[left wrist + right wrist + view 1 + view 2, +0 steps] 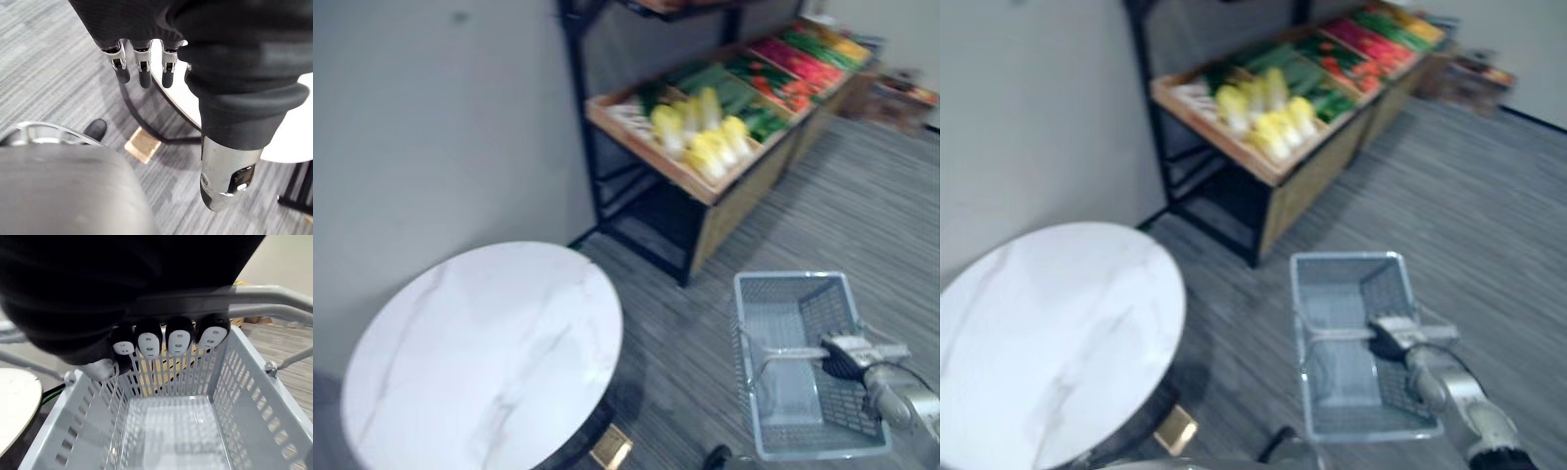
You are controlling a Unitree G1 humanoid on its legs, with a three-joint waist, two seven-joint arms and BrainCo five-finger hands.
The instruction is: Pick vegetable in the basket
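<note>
On the far stand, well apart from me, lie the veg: pale yellow cabbages nearest, green & red ones beyond. The grey basket hangs empty from my right hand, fingers curled round its handle; left hand hangs by the round table, fingers straight, holding nothing. A cabbage looks bulky, prob. heavyish w/ soft leaves, so I'd cup it round the firm middle, not the leaf tips.

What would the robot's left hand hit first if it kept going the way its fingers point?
Most likely the grey striped floor, just beside the dark base of the round white marble table; the left hand hangs fingers-down, though depth is unclear.
</note>
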